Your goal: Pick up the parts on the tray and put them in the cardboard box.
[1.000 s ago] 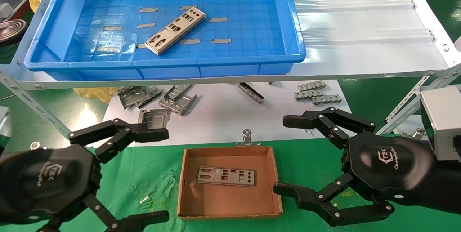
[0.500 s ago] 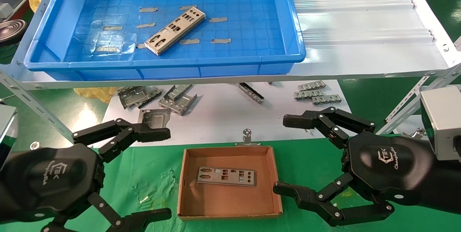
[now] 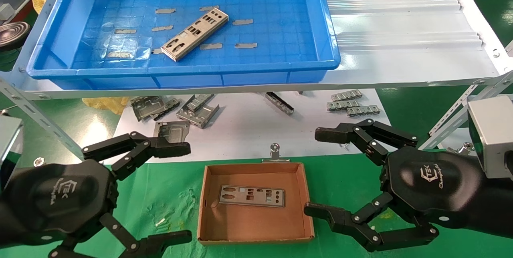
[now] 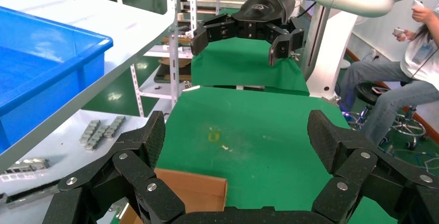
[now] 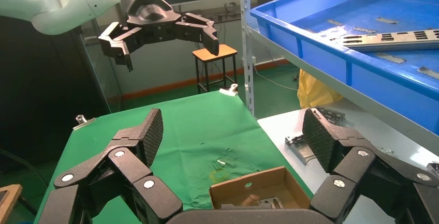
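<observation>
1. Currently one part (image 3: 195,33) lies flat and diagonal on the gridded floor of the tray (image 3: 332,55), among short grey tape strips (image 3: 245,45).
2. A second part (image 3: 251,196) already lies flat inside the cardboard box (image 3: 307,206), on the green surface (image 3: 172,198).
3. Handling judgement: thin, stiff, light sheet metal; smooth and lying flush, so probably slippery and hard to get under. Best hold looks like pinching across the narrow width near mid-length, or catching one long edge.
4. Left claw (image 3: 160,194) hangs beside the box, fingers spread wide, holding nothing.
5. Right claw (image 3: 320,174) hangs on the box's other side, likewise spread and vacant.
6. Bent brackets (image 3: 198,109) lie on the white sheet; not task items.
</observation>
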Robot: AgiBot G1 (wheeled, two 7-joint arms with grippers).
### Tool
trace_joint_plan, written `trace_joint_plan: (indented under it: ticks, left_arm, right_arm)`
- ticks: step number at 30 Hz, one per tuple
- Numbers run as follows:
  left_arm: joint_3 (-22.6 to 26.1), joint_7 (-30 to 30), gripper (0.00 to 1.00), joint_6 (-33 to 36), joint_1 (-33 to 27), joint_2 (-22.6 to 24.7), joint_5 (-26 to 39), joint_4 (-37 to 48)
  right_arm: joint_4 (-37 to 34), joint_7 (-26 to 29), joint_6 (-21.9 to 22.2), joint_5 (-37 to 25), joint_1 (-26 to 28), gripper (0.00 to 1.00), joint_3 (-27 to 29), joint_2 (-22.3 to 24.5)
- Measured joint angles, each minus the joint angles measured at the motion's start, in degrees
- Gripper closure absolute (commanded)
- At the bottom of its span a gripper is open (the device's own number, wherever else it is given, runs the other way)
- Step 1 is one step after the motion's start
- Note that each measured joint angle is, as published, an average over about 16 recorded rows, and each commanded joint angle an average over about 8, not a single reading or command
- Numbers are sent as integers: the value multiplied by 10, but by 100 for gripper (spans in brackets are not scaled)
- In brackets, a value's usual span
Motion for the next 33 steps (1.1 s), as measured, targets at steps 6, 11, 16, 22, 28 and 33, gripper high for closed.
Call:
trace_joint_plan:
  ticks: [6,11,16,22,28,33]
  left_arm:
    - [1,0,0,0,0,0,0,1]
    - [1,1,0,0,0,1,1,1]
    - [1,1,0,0,-1,1,1,1]
    - [1,1,0,-1,-1,1,1,1]
    - [1,1,0,-1,-1,1,1,2]
    - [1,1,0,-1,-1,1,1,2]
  right_arm:
    - [0,0,0,0,0,0,0,0]
    - [0,0,0,0,0,0,0,0]
    - [0,0,0,0,0,0,0,0]
    - [0,0,0,0,0,0,0,0]
    - [0,0,0,0,0,0,0,0]
    - [0,0,0,0,0,0,0,0]
